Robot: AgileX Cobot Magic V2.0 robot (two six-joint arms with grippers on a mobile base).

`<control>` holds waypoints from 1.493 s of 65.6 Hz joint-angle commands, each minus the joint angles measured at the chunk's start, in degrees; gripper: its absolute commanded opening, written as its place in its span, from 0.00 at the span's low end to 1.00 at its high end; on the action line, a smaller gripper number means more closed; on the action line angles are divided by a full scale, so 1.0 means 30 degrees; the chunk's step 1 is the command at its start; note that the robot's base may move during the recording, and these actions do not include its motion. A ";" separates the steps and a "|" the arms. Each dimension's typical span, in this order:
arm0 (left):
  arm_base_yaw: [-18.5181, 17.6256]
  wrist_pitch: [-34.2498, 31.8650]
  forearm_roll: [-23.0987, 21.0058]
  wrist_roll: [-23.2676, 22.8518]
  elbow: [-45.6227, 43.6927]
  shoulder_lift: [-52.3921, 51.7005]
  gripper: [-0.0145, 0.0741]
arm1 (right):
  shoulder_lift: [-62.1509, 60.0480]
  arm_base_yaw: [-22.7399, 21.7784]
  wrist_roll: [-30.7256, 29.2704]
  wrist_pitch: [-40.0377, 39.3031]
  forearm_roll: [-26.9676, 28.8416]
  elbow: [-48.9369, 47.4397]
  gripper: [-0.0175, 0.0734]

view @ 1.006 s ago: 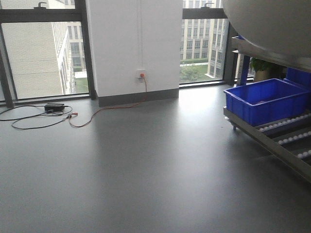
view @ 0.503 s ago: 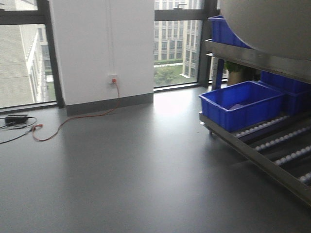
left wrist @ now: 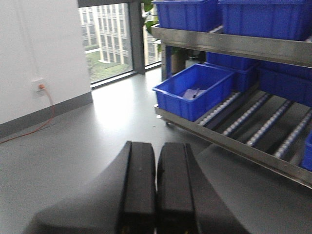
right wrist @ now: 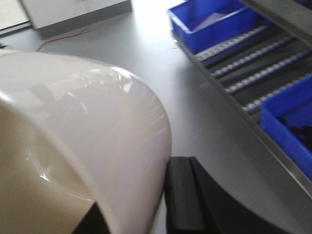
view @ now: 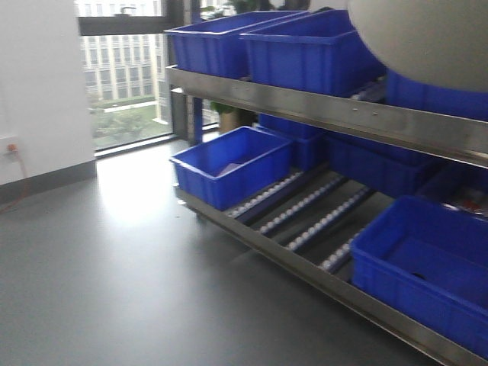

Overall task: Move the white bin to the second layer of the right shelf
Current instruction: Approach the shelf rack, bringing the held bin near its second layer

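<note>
The white bin (right wrist: 87,136) fills the left of the right wrist view, its smooth cream wall pinched in my right gripper (right wrist: 132,197), which is shut on it. One black finger (right wrist: 183,195) shows outside the wall; the other is mostly hidden. In the front view the bin's rounded underside (view: 427,38) hangs at the top right, in front of the rack. The shelf's second layer (view: 320,110) shows as a bolted steel front bar with blue crates behind it. My left gripper (left wrist: 156,152) is shut on nothing, high over the grey floor.
Several blue crates (view: 313,49) sit on the upper level. On the bottom roller level (view: 305,217) stand a blue crate (view: 232,164) at the left end and another (view: 427,267) at the right. A wall socket with an orange cable (left wrist: 41,87) is at the left.
The front view has swung right: wall, cables and window slid to the left, and the steel rack with its blue crates now fills the right half. The bin stays held.
</note>
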 commanded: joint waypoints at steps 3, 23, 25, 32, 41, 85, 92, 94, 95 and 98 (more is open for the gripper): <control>-0.0112 -0.1649 0.0000 -0.0059 0.0702 -0.0269 0.26 | -0.0039 -0.0080 -0.0033 -0.1833 -0.0060 -0.0570 0.25; -0.0112 -0.1649 0.0000 -0.0059 0.0702 -0.0269 0.26 | -0.0039 -0.0080 -0.0033 -0.1833 -0.0060 -0.0570 0.25; -0.0112 -0.1649 0.0000 -0.0059 0.0702 -0.0269 0.26 | -0.0039 -0.0080 -0.0033 -0.1833 -0.0060 -0.0570 0.25; -0.0112 -0.1649 0.0000 -0.0059 0.0702 -0.0269 0.26 | -0.0039 -0.0080 -0.0033 -0.1833 -0.0060 -0.0570 0.25; -0.0112 -0.1649 0.0000 -0.0059 0.0702 -0.0269 0.26 | -0.0039 -0.0080 -0.0033 -0.1833 -0.0060 -0.0570 0.25; -0.0112 -0.1649 0.0000 -0.0059 0.0702 -0.0269 0.26 | -0.0039 -0.0080 -0.0033 -0.1833 -0.0060 -0.0570 0.25; -0.0112 -0.1649 0.0000 -0.0059 0.0702 -0.0269 0.26 | -0.0039 -0.0080 -0.0033 -0.1833 -0.0060 -0.0570 0.25; -0.0112 -0.1649 0.0000 -0.0059 0.0702 -0.0269 0.26 | -0.0039 -0.0080 -0.0033 -0.1833 -0.0060 -0.0570 0.25; -0.0112 -0.1649 0.0000 -0.0059 0.0702 -0.0269 0.26 | -0.0039 -0.0080 -0.0033 -0.1833 -0.0060 -0.0570 0.25; -0.0112 -0.1649 0.0000 -0.0059 0.0702 -0.0269 0.26 | -0.0039 -0.0080 -0.0033 -0.1833 -0.0060 -0.0570 0.25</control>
